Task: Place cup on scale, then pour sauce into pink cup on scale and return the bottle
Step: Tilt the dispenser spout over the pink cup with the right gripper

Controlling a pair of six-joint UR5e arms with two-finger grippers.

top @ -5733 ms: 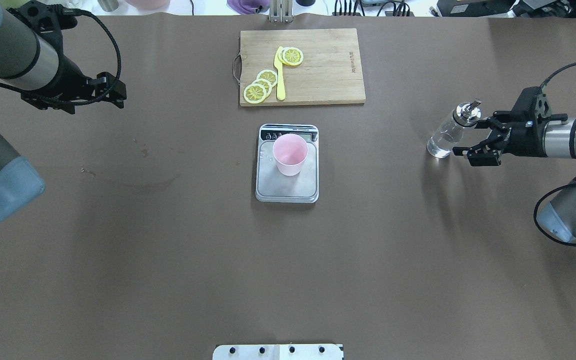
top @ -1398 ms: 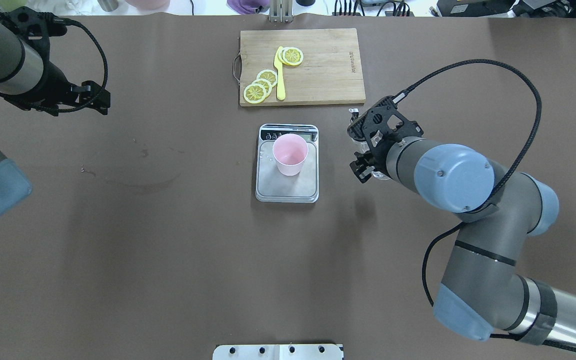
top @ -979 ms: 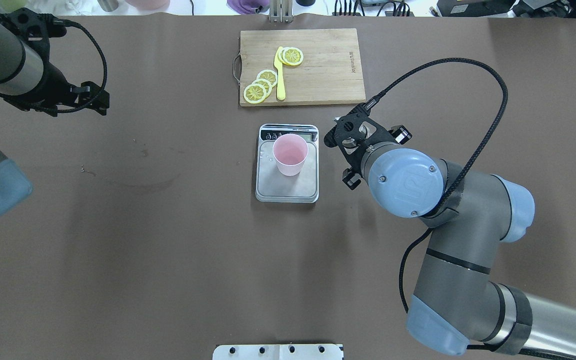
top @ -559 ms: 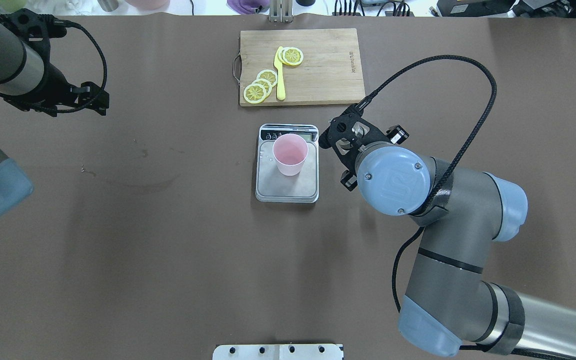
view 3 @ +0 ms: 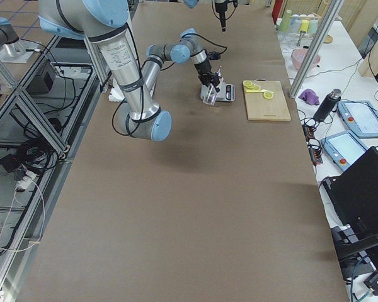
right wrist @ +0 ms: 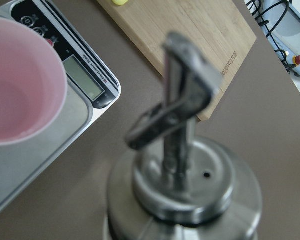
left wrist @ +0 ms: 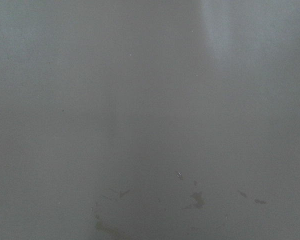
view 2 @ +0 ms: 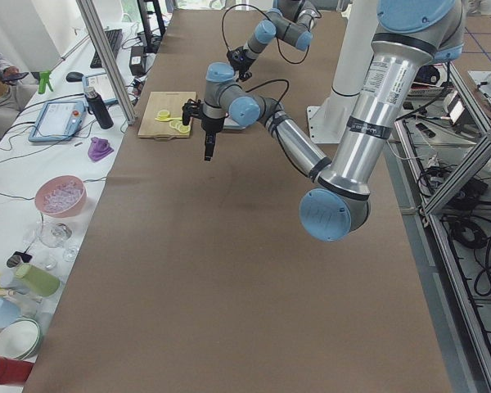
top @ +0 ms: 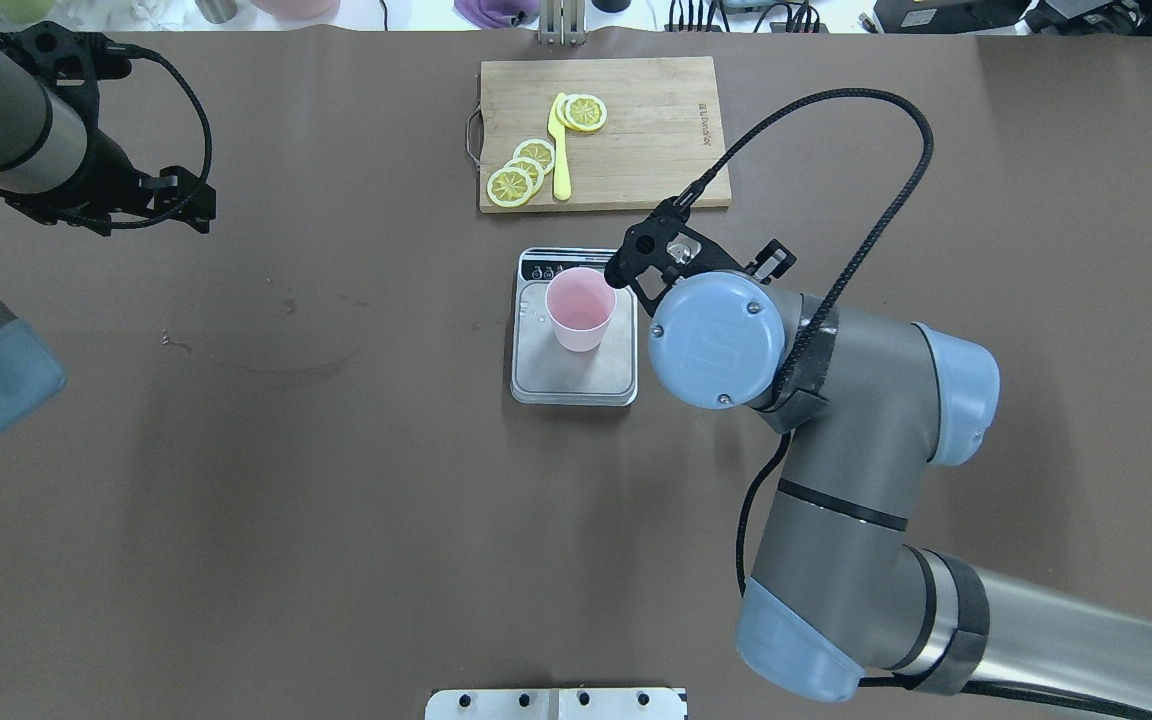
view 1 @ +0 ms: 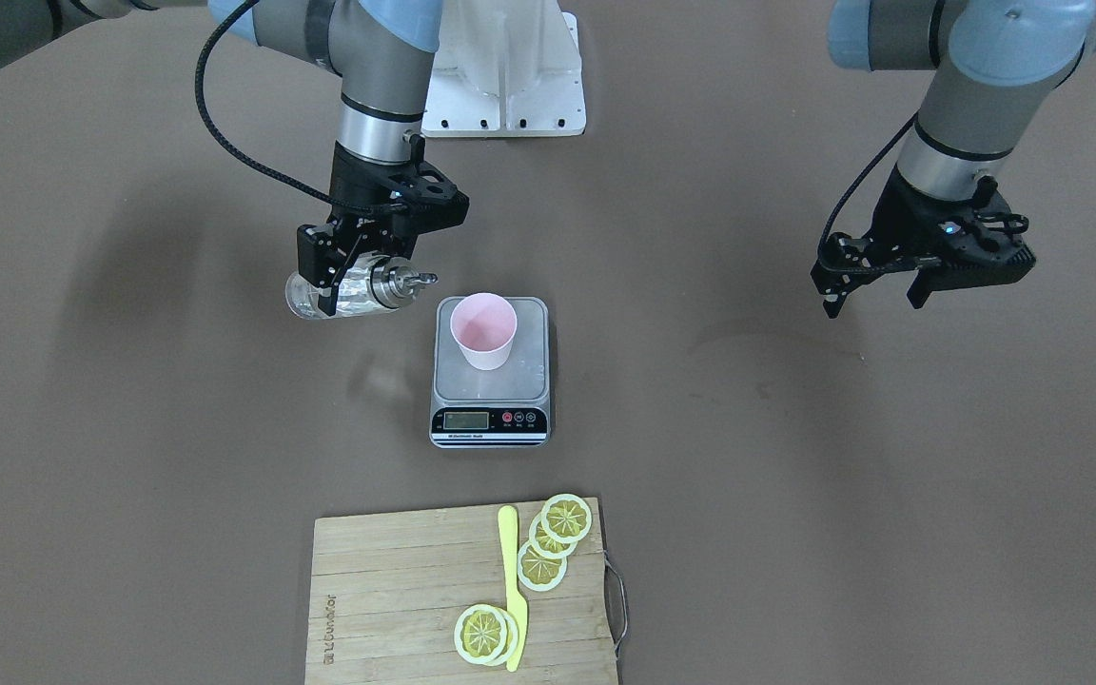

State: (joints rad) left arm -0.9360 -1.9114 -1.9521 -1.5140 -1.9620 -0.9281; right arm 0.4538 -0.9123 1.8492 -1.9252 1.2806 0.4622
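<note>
The pink cup (view 1: 483,329) stands upright on the scale (view 1: 491,382), with its display strip facing away from the robot. My right gripper (view 1: 343,285) is shut on the clear bottle (view 1: 305,297) and holds it in the air, tipped about halfway. The silver pourer cap (view 1: 398,282) points at the cup and stops just short of its rim. The right wrist view shows the cap (right wrist: 185,150) close up, with the cup (right wrist: 20,100) beside it. No liquid stream shows. From overhead, the wrist hides most of the bottle beside the cup (top: 581,308). My left gripper (view 1: 871,295) hangs open and empty, far off to the side.
A wooden cutting board (top: 636,130) with lemon slices (top: 526,170) and a yellow knife (top: 560,150) lies just beyond the scale (top: 574,378). The right arm's cable (top: 836,130) loops above the board's corner. Brown table (top: 286,500) surface surrounds it all.
My right arm has carried the bottle from the table's right side leftwards to the cup and tipped it about halfway. The left arm has barely moved.
</note>
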